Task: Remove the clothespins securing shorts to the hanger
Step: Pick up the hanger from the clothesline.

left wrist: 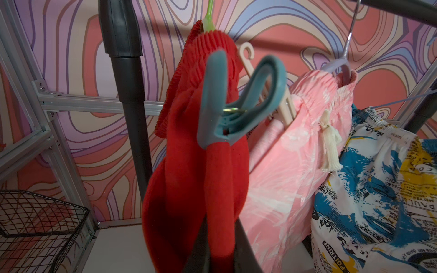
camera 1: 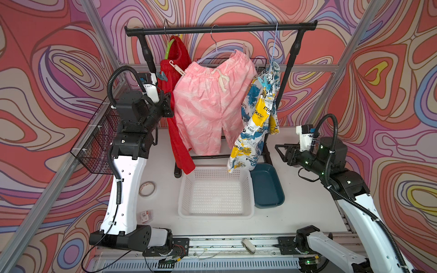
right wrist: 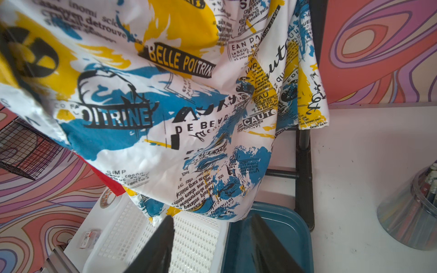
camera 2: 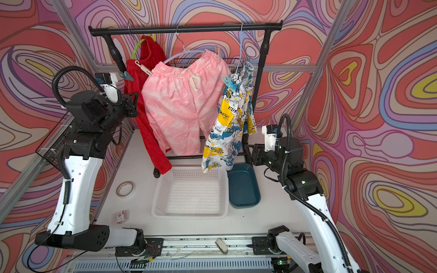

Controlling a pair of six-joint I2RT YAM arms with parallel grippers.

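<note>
**Hands.** The left hand [left wrist: 222, 222] was clenched. In the left wrist view it appeared to be gripping a hanging fold of the red shorts [camera 1: 178, 146], though the pinch point lay at the frame's edge. The right hand [right wrist: 212, 216] was released and empty, low on the right near the hem of the printed shorts [camera 1: 256, 123].

**Pegs.**
- A teal peg [left wrist: 236, 104] bit the left edge of the red shorts, just above the left hand.
- A pale pink peg [camera 1: 176, 67] sat between the red shorts and the pink shorts [camera 1: 203, 106].
- A light blue peg [camera 1: 264, 81] was high on the printed shorts.

**Handling.** The pegs are judged light, rigid and sprung. Each should be squeezed at its flared tails, not at the biting end, then drawn off. The smooth, curved tails may slip. The cloth is soft and hangs free, so it offers little resistance unless held.

**Views.** The left wrist view alone showed the teal peg's metal spring and its bite on the cloth. Both top views gave only a small shape. The light blue peg showed in both top views, but the right wrist view had no peg, just cloth, the rack's stand, a white basket [right wrist: 142, 227], a black wire basket, a blue tray [right wrist: 283, 227] and a clear cup of pens.
</note>
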